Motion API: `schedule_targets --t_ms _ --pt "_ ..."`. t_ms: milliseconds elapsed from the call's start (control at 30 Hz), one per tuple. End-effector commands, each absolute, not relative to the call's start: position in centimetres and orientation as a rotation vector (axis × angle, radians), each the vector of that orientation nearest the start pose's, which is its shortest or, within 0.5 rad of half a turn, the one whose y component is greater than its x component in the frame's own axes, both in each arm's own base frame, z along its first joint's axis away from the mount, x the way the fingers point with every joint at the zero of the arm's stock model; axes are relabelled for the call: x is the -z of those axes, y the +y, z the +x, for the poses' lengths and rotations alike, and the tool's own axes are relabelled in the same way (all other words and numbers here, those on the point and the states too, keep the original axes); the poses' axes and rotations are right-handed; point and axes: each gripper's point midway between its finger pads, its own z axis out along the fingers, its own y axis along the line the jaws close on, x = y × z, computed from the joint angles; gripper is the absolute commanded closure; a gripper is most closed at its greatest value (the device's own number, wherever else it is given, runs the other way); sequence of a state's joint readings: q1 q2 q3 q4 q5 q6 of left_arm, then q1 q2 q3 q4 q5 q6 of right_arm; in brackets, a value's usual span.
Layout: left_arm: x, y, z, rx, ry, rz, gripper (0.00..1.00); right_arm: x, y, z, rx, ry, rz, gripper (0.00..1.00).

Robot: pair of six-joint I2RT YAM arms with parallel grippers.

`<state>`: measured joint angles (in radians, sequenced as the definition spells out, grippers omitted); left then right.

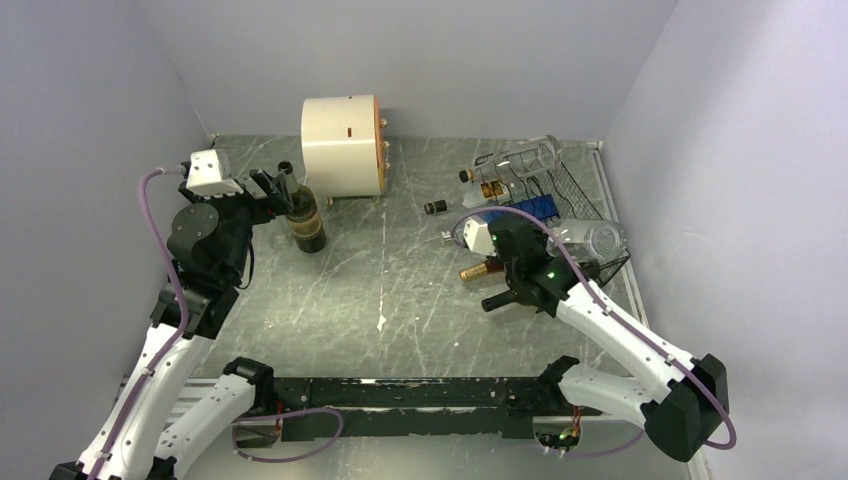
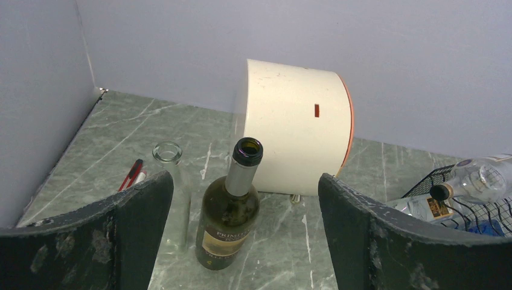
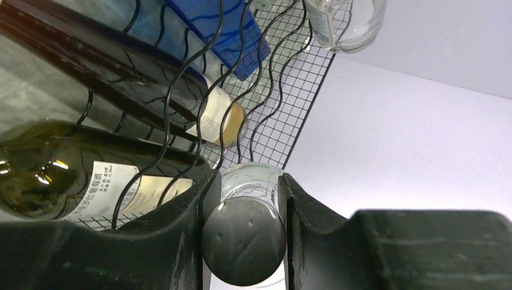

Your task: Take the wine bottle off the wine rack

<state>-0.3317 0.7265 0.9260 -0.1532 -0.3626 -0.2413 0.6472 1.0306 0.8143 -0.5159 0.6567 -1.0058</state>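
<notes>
1. One grey-green marbled table (image 1: 400,290) carries everything.
2. Near the back wall, a cream cylinder drum with an orange rim (image 1: 340,145) lies on its side.
3. At the far right stands the black wire-mesh wine rack (image 1: 575,205), with several bottles lying in and on it.
4. My left gripper (image 2: 244,176) has its fingers spread wide. An upright dark green wine bottle with an open mouth (image 2: 226,223) stands between them, touching neither.
5. My right gripper (image 3: 246,181) is at the rack, fingers clamped on a clear glass bottle (image 3: 243,241) whose dark round end faces my camera. I cannot tell which cell it lies in.
6. Beside it, behind the wavy wires, lies a dark green bottle with a pale label (image 3: 36,175).
7. A small clear glass bottle (image 2: 168,161) stands just left of the upright green one, with a red pen-like thing (image 2: 133,174) near it.
</notes>
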Motion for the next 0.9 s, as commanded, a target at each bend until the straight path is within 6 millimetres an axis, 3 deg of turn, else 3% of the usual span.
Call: schedule_targets --t_ms 0,267,500,867 --pt "-38.1 -4.9 29.4 0.203 1.475 -0.209 0.07 -21.6 5.1 30.0 0.983 1.778 -1.340 0.62" --pt "-38.2 -4.7 29.2 0.198 1.470 -0.213 0.07 -19.8 5.1 30.6 1.023 1.813 -1.340 0.59" --pt "-38.2 -4.7 29.2 0.196 1.467 -0.215 0.07 -18.2 4.1 31.0 1.163 1.863 -1.345 0.52" --pt "-38.3 -4.7 29.1 0.202 1.464 -0.215 0.07 -18.1 2.6 30.5 1.311 1.817 -1.359 0.33"
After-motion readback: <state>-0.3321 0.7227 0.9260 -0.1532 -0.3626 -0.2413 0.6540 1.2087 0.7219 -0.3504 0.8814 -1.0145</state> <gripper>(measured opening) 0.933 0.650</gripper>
